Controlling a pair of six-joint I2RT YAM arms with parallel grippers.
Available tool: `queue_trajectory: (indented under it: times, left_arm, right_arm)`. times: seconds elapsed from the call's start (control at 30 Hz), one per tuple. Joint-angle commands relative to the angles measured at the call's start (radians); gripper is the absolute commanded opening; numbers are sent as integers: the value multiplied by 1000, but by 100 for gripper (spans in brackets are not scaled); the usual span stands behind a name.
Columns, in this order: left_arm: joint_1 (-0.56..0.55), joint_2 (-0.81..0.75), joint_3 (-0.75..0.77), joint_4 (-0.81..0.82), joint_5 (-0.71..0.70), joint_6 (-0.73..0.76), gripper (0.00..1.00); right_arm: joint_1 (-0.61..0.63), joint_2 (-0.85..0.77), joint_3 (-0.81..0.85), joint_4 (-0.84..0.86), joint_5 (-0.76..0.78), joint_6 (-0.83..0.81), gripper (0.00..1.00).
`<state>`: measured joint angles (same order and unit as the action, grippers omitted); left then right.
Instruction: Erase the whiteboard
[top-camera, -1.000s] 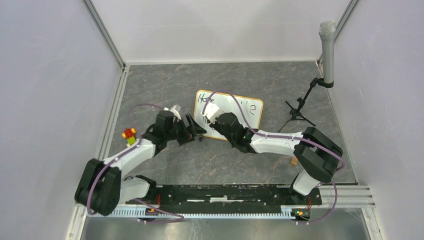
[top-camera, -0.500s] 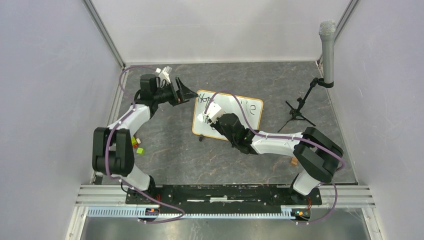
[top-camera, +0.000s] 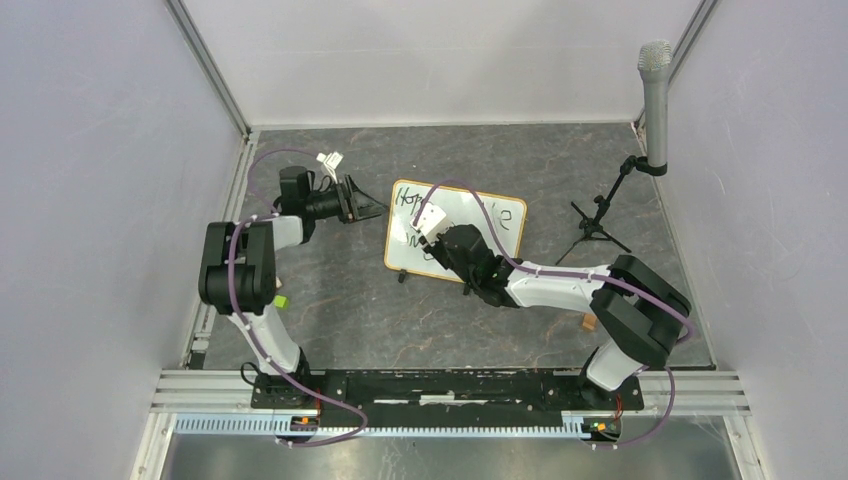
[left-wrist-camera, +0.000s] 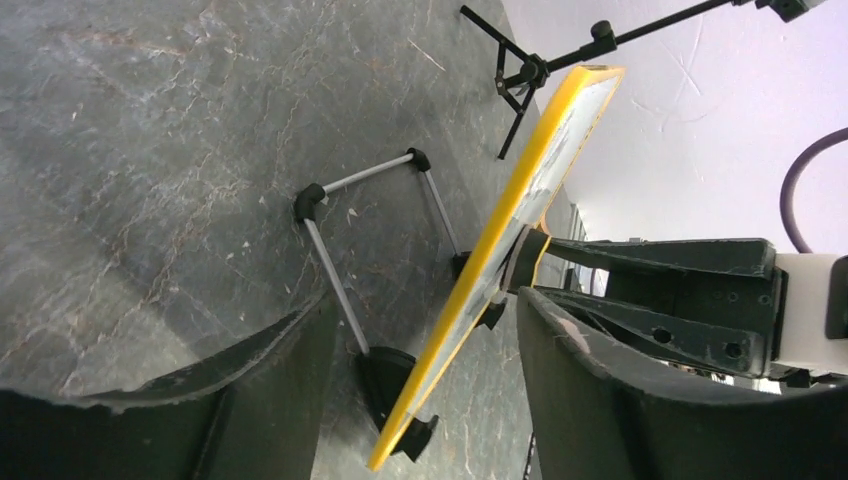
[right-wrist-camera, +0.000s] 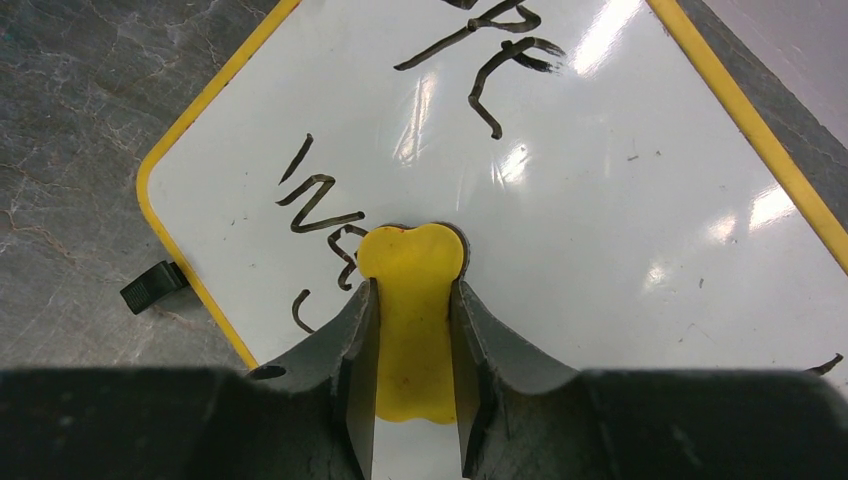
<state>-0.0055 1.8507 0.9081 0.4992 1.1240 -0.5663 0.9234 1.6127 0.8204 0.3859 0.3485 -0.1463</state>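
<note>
The whiteboard (top-camera: 480, 225), yellow-orange framed with black writing, stands tilted at the table's middle. My right gripper (top-camera: 430, 228) is shut on a yellow eraser (right-wrist-camera: 410, 255) and presses it against the board's lower left part (right-wrist-camera: 620, 230), beside black strokes. My left gripper (top-camera: 368, 207) is open at the board's left edge. In the left wrist view the board (left-wrist-camera: 520, 200) shows edge-on, its near corner between my open fingers (left-wrist-camera: 270, 400). A black clip foot (right-wrist-camera: 152, 285) sits at the board's front edge.
A microphone (top-camera: 655, 95) on a black tripod (top-camera: 597, 225) stands at the back right. The board's wire prop (left-wrist-camera: 335, 185) rests on the table behind it. A small green block (top-camera: 282, 300) lies by the left arm. A metal rail (top-camera: 450, 385) runs along the near edge.
My left arm has swung from the board's lower left to the back left, and its open gripper now faces the board's left edge. My right gripper with the eraser has barely moved on the board.
</note>
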Motion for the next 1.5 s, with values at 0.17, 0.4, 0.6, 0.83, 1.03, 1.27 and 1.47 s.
queue_trajectory:
  times: [0.17,0.4,0.6,0.83,1.03,1.27,1.47]
  left_arm:
    - [-25,73,-10,320,60,-147,57]
    - [-31,122,-48,556,67,-278,51]
    - [-33,164,-63,732,72,-384,45]
    - [-62,164,-67,721,73,-363,40]
    - [-61,115,-62,475,38,-159,25]
    - [-58,38,-49,205,-41,65,13]
    - [-58,11,-62,179,-82,111,10]
  right_arm:
    - [-3,45,91,-19,14,-29,34]
    - [15,86,142,-41,22,-22,34]
    - [19,113,181,-61,47,-12,34]
    - [47,165,239,-73,83,-27,35]
    - [73,222,309,-120,104,-30,38]
    - [79,240,298,-119,127,-31,35]
    - [81,219,227,-103,166,-25,33]
